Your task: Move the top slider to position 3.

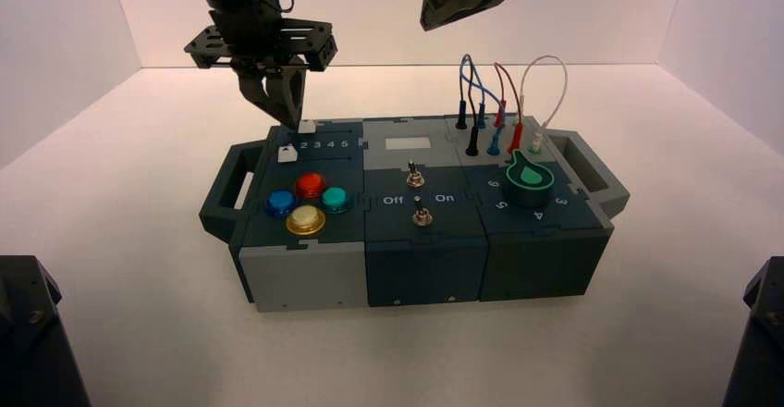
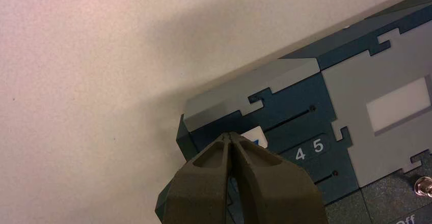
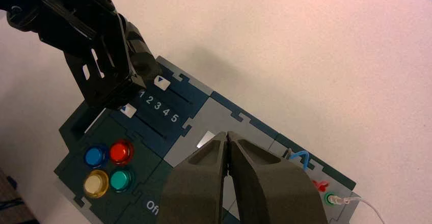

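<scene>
Now the left gripper, fingers pressed together, sits just beside the tiny white cube-shaped top slider; right gripper closed, raised above the box

Left wrist view: my left gripper, olive fingers pressed together, covers numerals 1, 2, 3 of white printed row; I read only 4 and 5. Small white cube-shaped top slider half hidden behind fingertips; its exact position against row undecidable. Right wrist view: my right gripper, olive fingers together, blocks dark centre panel; "Off" lettering cut short. High view: right gripper cropped by frame edge.
</scene>
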Controlling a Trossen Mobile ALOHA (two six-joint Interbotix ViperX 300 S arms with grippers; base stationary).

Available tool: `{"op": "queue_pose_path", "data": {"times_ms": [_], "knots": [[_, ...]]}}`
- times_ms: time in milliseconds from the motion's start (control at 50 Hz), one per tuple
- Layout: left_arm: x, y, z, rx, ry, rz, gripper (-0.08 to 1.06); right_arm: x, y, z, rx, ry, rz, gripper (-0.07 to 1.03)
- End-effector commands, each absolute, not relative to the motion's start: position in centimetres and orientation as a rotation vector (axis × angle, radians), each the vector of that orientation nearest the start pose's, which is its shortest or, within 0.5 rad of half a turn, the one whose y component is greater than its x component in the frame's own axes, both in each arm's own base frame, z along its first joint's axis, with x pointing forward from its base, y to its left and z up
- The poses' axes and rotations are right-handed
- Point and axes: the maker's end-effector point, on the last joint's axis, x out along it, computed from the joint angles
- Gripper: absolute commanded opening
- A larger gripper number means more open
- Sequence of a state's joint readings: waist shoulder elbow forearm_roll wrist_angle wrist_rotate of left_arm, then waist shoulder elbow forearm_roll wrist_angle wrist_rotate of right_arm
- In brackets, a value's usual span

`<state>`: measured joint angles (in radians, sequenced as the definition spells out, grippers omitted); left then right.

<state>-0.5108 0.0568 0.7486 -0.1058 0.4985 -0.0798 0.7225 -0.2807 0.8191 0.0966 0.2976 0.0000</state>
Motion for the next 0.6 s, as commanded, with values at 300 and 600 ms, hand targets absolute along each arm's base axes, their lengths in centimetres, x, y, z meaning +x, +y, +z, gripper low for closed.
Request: {"op": "queue_pose_path", "data": {"times_ms": [300,600], "knots": [[29.21,-18.38,4.56,0.155,1.282,-0.390,-0.03,26.49,24.23,16.24,-0.189,0.788,0.677,-0.02],[29.25,-18.47,4.58,0.156,1.282,-0.391,-0.03,26.49,24.23,16.24,-0.189,0.788,0.677,-0.02]]}}
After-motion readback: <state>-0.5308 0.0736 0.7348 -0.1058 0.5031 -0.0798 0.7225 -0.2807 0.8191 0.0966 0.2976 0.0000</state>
